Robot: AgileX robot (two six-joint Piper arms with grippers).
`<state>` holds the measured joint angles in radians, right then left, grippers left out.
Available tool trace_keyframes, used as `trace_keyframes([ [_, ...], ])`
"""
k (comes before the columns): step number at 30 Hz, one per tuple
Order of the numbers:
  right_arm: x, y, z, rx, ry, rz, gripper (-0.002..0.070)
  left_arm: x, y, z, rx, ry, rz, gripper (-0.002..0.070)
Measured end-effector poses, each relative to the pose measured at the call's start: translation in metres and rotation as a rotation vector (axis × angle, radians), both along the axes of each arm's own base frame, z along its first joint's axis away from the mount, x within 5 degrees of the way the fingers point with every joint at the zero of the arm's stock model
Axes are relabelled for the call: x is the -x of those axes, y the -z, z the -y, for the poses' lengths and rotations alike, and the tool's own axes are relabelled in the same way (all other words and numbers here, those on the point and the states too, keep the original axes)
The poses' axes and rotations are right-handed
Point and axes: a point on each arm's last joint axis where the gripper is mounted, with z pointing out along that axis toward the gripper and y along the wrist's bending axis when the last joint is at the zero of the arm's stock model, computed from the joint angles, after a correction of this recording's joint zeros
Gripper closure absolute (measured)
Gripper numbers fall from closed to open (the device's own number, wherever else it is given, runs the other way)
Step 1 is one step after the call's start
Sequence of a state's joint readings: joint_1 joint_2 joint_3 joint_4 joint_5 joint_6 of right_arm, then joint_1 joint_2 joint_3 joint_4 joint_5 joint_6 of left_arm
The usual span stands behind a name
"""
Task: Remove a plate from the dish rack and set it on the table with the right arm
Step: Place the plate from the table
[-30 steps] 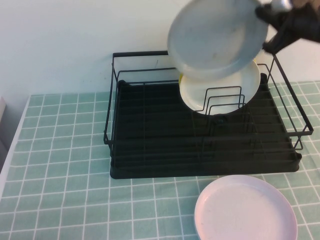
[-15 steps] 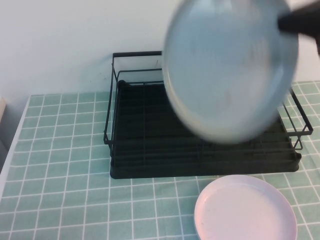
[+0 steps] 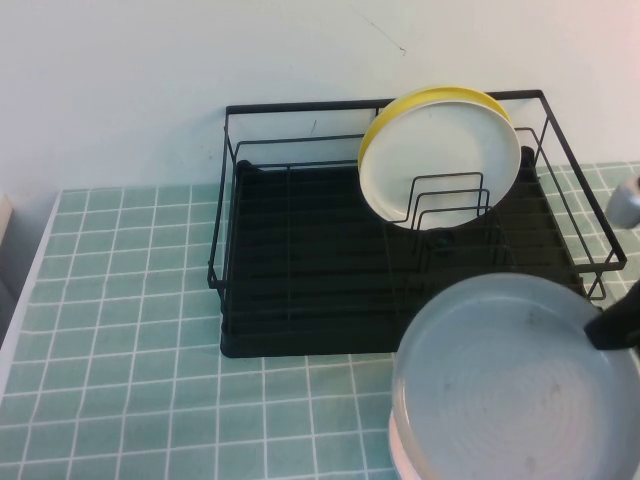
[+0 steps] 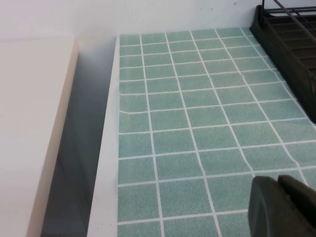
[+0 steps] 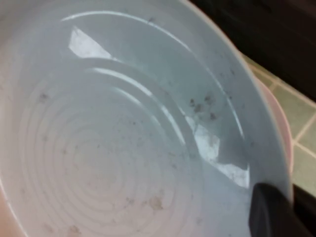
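Note:
The light grey plate point(image 3: 510, 385) is near the table's front right, held tilted in the air just in front of the black dish rack point(image 3: 225, 200). My right gripper point(image 3: 612, 325) is shut on its right rim. The plate fills the right wrist view point(image 5: 123, 148), where my right gripper point(image 5: 284, 210) clamps its rim, with one black finger point(image 5: 269, 212) on top. The plate is held over a pale pink plate point(image 3: 396, 452); I cannot tell whether they touch. My left gripper point(image 4: 279, 207) is shut and empty above the green tiled table point(image 4: 197, 108), out of the high view.
A white plate point(image 3: 450, 160) stands upright in the rack loops with a yellow plate point(image 3: 395, 118) behind it. The pink plate's rim point(image 5: 282, 126) shows under the grey one. The table's left edge point(image 4: 108, 163) drops off beside a pale counter point(image 4: 29, 123).
My right gripper has swung the grey plate down from high above the rack to low over the pink plate at the front right. The white and yellow plates are uncovered again.

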<state>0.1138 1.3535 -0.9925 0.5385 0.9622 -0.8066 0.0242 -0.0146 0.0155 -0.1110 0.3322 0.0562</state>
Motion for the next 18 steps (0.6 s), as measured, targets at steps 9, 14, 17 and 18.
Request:
trace_keyframes([
  [9,-0.023,0.062,0.006,0.068,0.090,-0.003,0.0666,0.000,0.000,0.000,0.000,0.000,0.000,0.0678],
  [14,-0.035,0.088,0.004,0.075,0.091,-0.097,0.0650,0.000,0.000,0.000,0.000,0.000,0.000,0.0678],
  [17,-0.038,0.103,0.003,0.081,0.091,-0.146,0.0591,0.000,0.000,0.000,0.000,0.000,0.000,0.0678],
  [18,-0.039,0.106,0.003,0.083,0.091,-0.157,0.0563,0.000,0.000,0.000,0.000,0.000,0.000,0.0678],
])
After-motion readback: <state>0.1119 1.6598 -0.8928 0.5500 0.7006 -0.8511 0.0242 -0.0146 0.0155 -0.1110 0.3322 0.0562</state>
